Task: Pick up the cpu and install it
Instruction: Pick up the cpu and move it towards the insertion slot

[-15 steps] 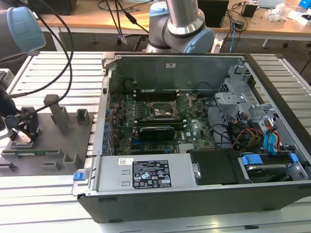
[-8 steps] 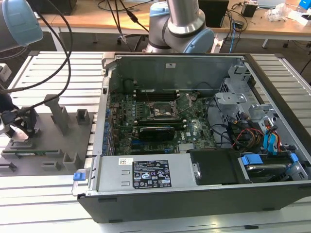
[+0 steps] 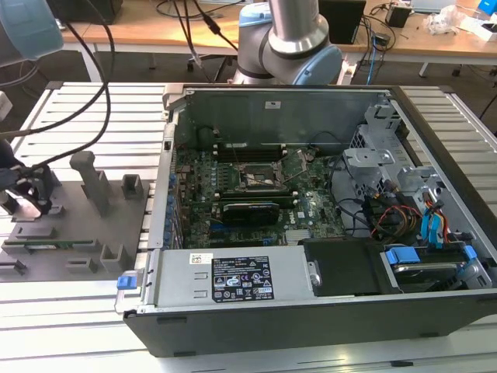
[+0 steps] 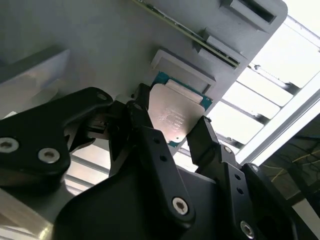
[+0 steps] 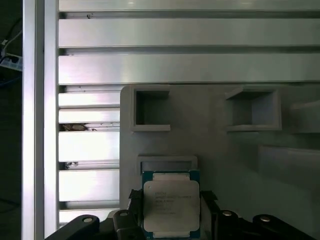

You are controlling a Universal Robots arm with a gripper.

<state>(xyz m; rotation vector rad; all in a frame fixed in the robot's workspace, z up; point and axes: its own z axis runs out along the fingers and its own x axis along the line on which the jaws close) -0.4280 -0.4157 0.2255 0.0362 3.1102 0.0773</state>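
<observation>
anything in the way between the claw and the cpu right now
Nothing visible does. In both wrist views the cpu sits right inside the claw, over the grey holder plate, with no cable or other part between them.

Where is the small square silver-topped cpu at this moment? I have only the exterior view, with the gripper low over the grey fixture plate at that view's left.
Observer: In both wrist views the small flat square cpu with the silvery metal top sits between the black fingers of the gripper.
Operator: Gripped, or just framed?
Observer: Gripped, it appears: the fingers press two opposite edges.
Operator: What is behind it?
Observer: The grey plastic fixture plate, with a shallow rectangular recess just past one cpu edge, and beyond the plate the slotted aluminium table.
</observation>
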